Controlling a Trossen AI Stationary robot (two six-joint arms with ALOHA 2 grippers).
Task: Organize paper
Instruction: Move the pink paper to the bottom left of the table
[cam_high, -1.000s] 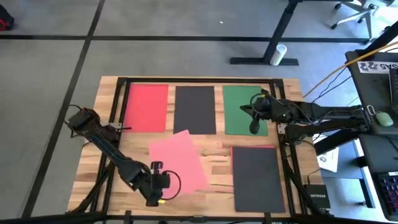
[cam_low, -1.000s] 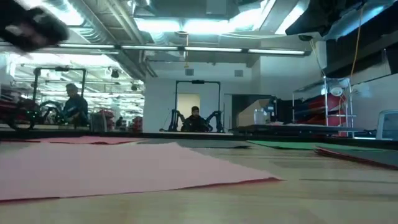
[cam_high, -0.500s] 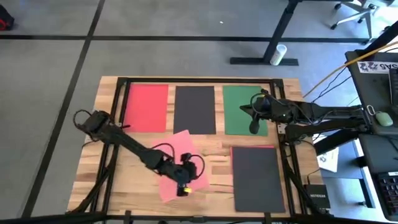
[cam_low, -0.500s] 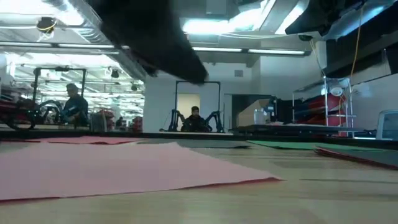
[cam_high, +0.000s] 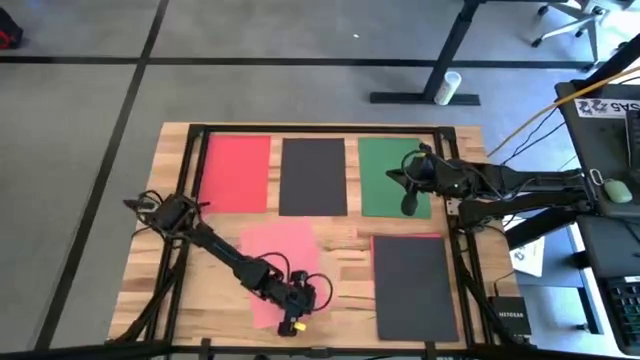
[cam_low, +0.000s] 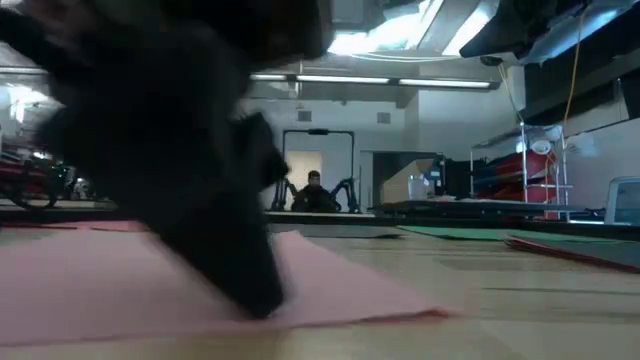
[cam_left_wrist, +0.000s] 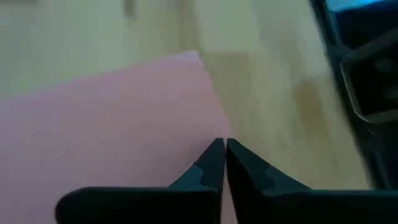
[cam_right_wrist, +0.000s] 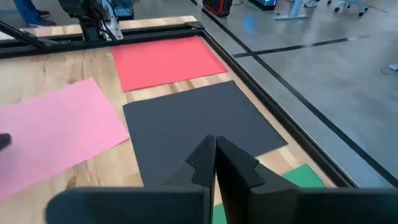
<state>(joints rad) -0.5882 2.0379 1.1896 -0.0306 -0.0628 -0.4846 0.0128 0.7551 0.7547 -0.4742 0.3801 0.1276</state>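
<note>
A pink sheet of paper (cam_high: 280, 258) lies flat on the wooden table, near the middle front. My left gripper (cam_high: 299, 298) is shut, and its tips are down on the sheet's near right part (cam_low: 255, 300). Along the far side lie a red sheet (cam_high: 237, 172), a black sheet (cam_high: 313, 176) and a green sheet (cam_high: 385, 165). Another black sheet (cam_high: 413, 288) lies at the near right, on top of a red one whose edge shows. My right gripper (cam_high: 405, 183) is shut and hangs over the green sheet. My left gripper has its shut fingertips (cam_left_wrist: 214, 163) set down on the pink sheet (cam_left_wrist: 124, 118), close to the sheet's right edge. The fingers come from above, slanting down. The sheet lies flat on the table under them.
A black metal frame (cam_high: 190, 150) runs around the table top. Bare wood (cam_high: 345, 240) shows between the pink sheet and the near right black sheet. A monitor and cables stand off the table's right side.
My left gripper has swung from the table's near left toward the right, over the pink sheet, and has come down onto it. The pink sheet has turned a little and now lies straighter to the table's edges.
</note>
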